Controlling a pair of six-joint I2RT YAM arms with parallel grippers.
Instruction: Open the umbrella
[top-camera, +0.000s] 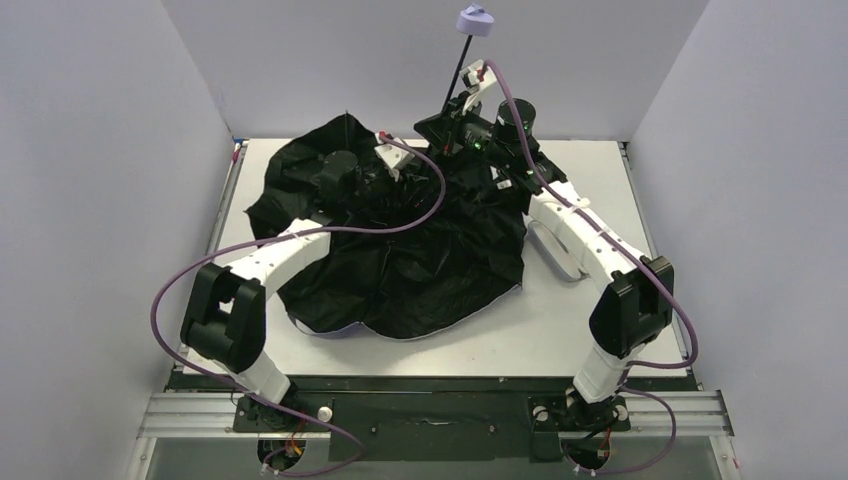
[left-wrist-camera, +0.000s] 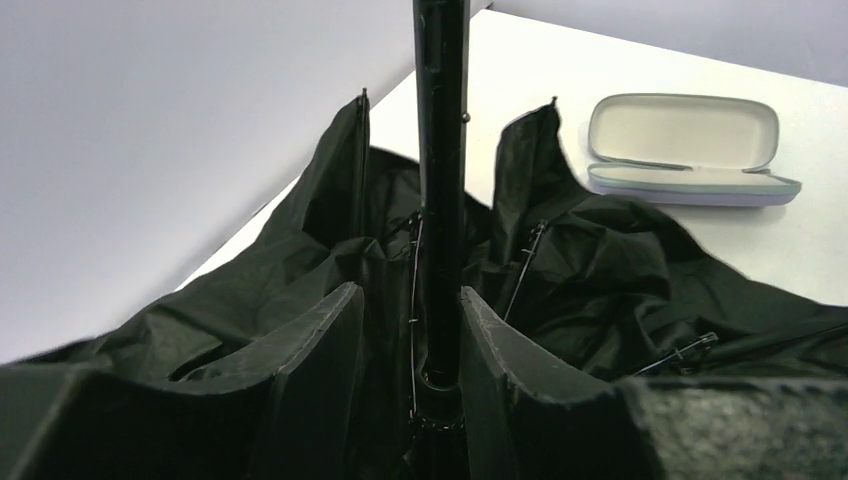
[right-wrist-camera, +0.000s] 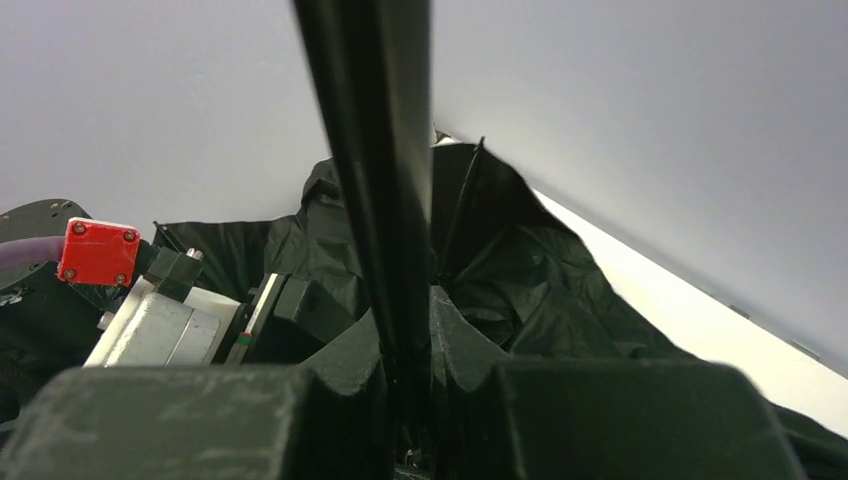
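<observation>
Black umbrella (top-camera: 400, 260) sags half-open below both jaws | right gripper (right-wrist-camera: 408, 325) pinches shaft (right-wrist-camera: 370, 150) | left gripper (left-wrist-camera: 410, 300) hugs it lower down, squeeze unclear | risk: shaft slips through pinch, umbrella flops shut

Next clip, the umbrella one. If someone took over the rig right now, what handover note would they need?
Left claw: straddles the shaft low down among the ribs; a firm grip cannot be confirmed.
Right claw: shut on the shaft, higher up.
Umbrella: upside down on the table, handle up. The black canopy is spread but slack and crumpled. An open glasses case lies beside it.
Done: shaft extended, canopy partly spread.
Left: get the canopy fully taut and locked open.
</observation>
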